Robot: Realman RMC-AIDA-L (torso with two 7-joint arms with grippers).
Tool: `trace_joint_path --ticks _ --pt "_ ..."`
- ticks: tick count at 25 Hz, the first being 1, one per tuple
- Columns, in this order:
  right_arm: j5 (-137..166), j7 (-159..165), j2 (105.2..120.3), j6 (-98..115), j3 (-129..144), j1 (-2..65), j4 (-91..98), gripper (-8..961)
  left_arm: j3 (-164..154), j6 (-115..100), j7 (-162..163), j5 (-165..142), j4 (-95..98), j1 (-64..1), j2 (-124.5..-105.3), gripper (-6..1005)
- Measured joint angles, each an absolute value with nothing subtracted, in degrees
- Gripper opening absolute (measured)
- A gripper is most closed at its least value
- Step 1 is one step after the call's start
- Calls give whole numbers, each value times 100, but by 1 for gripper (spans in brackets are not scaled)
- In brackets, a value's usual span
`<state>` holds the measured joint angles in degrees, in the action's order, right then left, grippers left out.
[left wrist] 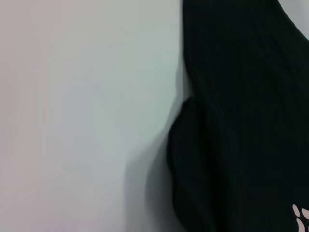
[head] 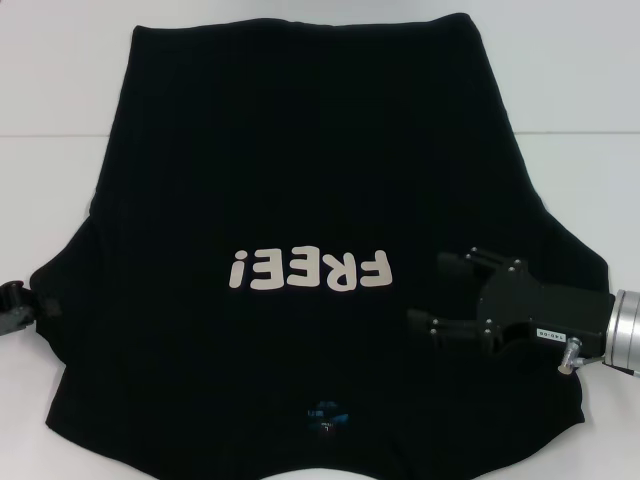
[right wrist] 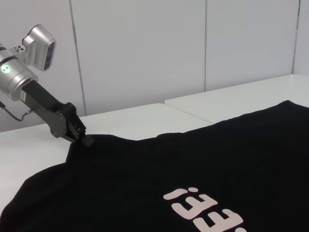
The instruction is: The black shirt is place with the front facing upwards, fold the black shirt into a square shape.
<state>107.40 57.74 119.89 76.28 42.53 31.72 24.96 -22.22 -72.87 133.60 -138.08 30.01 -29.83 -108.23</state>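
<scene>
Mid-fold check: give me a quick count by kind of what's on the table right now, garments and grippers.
Garments: 1, the black shirt, spread front up on the white table.
Grippers: 2, the left gripper at the shirt's left sleeve edge, and the right gripper, open above the shirt's right side.
Total: 3

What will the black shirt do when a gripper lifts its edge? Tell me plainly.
The black shirt is probably floppy: it lies flat with soft, wavy edges on the table, so a lifted edge should sag. It looks light and thin. Pushed by the right gripper, it would likely bunch rather than slide whole.
</scene>
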Motion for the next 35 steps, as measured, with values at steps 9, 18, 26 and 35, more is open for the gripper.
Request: trace_joint_path --ticks 9,18,26,35 --pt "10737 5774 11984 7611 4238 3181 2496 937 -2235 -7183 13360 -13808 3412 -2993 -10764 7" --pt "10731 5774 11979 7605 4236 3182 2496 936 -2243 -7172 13363 -13831 3730 -3190 -10605 11" --pt "10731 5774 11979 7621 4236 3174 2496 935 -2264 -7250 13520 -14193 3730 -3545 -10552 15" --pt "10731 5774 11979 7628 4236 3173 2496 934 -2266 -7521 13781 -14206 3735 -3735 -10493 20"
